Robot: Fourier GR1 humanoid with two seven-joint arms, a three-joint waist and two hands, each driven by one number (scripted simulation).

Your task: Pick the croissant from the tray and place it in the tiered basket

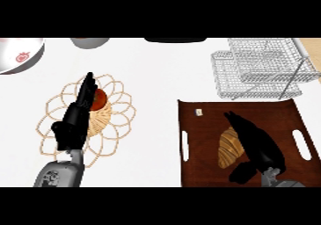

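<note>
A golden croissant [229, 147] lies on the dark brown tray [202, 171] at the lower right. My right hand [259, 145] hovers over the tray just right of the croissant, fingers straight and pointing up-left, thumb low near the croissant's lower end; it covers the croissant's right edge. The wire tiered basket [263, 68] stands beyond the tray at the upper right. My left hand [77, 116] rests open over a woven placemat at the left.
A woven wire placemat [117, 114] holds a wicker dish with a red-brown item [99, 99] at left. A white bowl with a strawberry print [16, 55] sits top left, a grey bowl [90, 42] and a dark object [176, 40] at the far edge.
</note>
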